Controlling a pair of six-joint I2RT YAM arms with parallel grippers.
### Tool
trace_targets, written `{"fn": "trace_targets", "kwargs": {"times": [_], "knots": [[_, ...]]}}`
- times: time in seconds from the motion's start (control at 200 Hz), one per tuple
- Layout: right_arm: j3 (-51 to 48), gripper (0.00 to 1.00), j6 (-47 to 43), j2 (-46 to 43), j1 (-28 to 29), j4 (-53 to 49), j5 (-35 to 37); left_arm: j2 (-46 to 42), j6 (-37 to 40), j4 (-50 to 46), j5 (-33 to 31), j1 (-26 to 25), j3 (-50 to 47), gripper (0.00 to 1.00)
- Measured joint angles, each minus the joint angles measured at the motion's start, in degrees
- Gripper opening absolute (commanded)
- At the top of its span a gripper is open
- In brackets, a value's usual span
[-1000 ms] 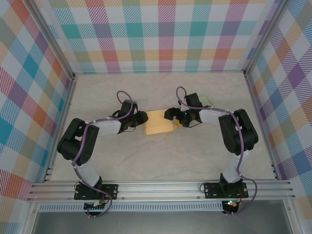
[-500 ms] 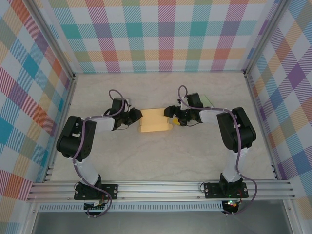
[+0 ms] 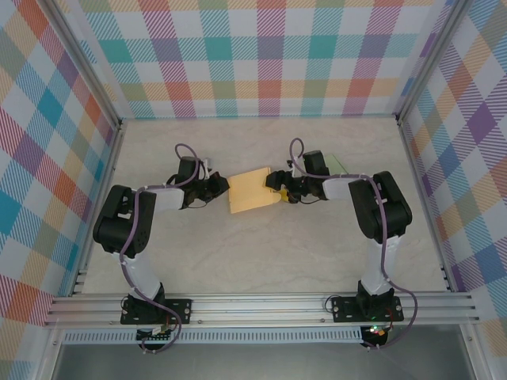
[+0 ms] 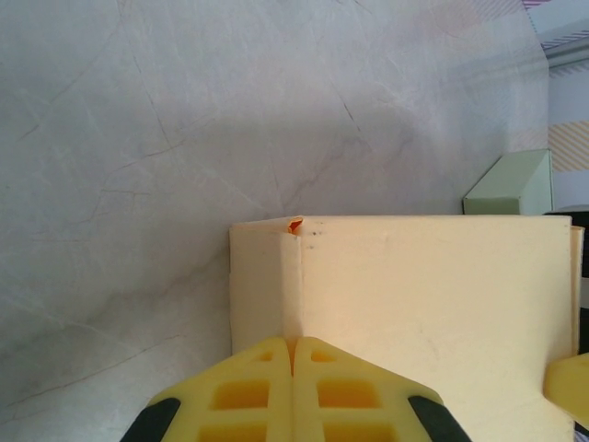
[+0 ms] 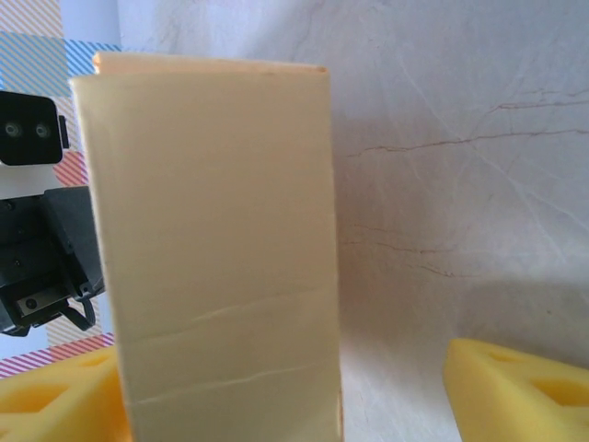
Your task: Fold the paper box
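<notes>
We are looking at a pale marbled desk [image 3: 261, 261], with plaid walls [image 3: 261, 55] standing around it on three sides. The two arms are reaching in from the near edge and bending toward each other, the left arm [image 3: 139, 218] from the left and the right arm [image 3: 380, 210] from the right.

Between them, around the middle of the desk, the box [image 3: 252, 190] is sitting as a cream-yellow piece with raised sides, turned slightly askew to the desk edges.

The left end effector [image 3: 226, 188] is meeting the box's left side. In the left wrist view we are seeing its yellow fingers [image 4: 350, 396] pressed together on the edge of the box [image 4: 414, 304]. A raised crease [image 4: 290, 276] is running straight into the seam between them, so it is pinching the box.

The right end effector [image 3: 275, 186] is standing at the box's right side. In the right wrist view its fingers [image 5: 520, 387] are spread wide. The box [image 5: 221, 249] is standing between them, close against one finger, with bare desk showing between it and the other.

A green block [image 3: 337, 164] is resting just beyond the right arm, apart from the box. A tiny orange fleck [image 4: 294, 224] is showing at the far end of the crease.
</notes>
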Motion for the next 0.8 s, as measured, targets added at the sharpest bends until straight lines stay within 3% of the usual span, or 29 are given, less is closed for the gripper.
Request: {"fn": "trace_targets", "kwargs": {"times": [0.21, 0.415, 0.615, 0.665, 0.77, 0.8], "knots": [[0.7, 0.56, 1.0, 2.1, 0.3, 2.2, -2.0, 0.1, 0.0, -0.2, 0.2, 0.0, 0.1, 0.09], [0.7, 0.47, 2.8, 2.1, 0.5, 4.4, -3.7, 0.0, 0.0, -0.6, 0.0, 0.0, 0.1, 0.15], [-0.3, 0.42, 4.9, 1.5, 0.5, 5.8, -4.6, -3.7, 0.3, -4.2, -0.6, 0.0, 0.1, 0.33], [-0.7, 0.41, 5.3, 1.0, 0.5, 5.8, -4.7, -6.2, 0.4, -4.8, -0.9, 0.0, 0.0, 0.41], [-1.6, 0.39, 6.2, -0.6, 0.2, 5.7, -4.7, -12.6, 0.7, -5.0, -1.5, 0.0, -0.5, 0.47], [-1.9, 0.38, 6.4, -1.2, 0.2, 5.6, -4.7, -15.0, 1.0, -5.0, -1.7, 0.0, -0.8, 0.53]]}}
